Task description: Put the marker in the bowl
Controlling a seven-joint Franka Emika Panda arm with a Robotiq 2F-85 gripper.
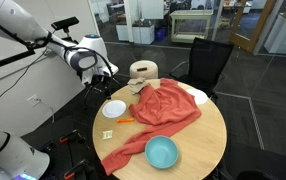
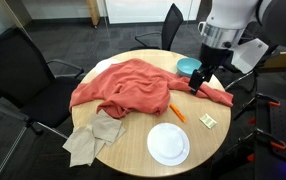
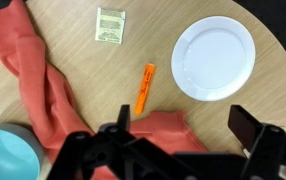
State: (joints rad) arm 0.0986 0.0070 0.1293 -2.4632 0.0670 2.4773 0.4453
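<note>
The marker (image 3: 146, 88) lies flat on the tabletop (image 3: 103, 70) between the red cloth (image 3: 33, 80) and the white plate (image 3: 213, 57). In the wrist view its long axis is seen running nearly straight away from the tool (image 3: 183, 130). The tool is held empty with jaws wide; the marker is offset ahead, toward the cloth-side finger, with its long axis judged roughly crosswise to the closing line. The teal bowl (image 3: 3, 155) sits past the cloth.

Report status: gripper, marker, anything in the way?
Gripper open, empty. Marker lying loose beside white dish. Red cloth sprawled between marker and bowl.
</note>
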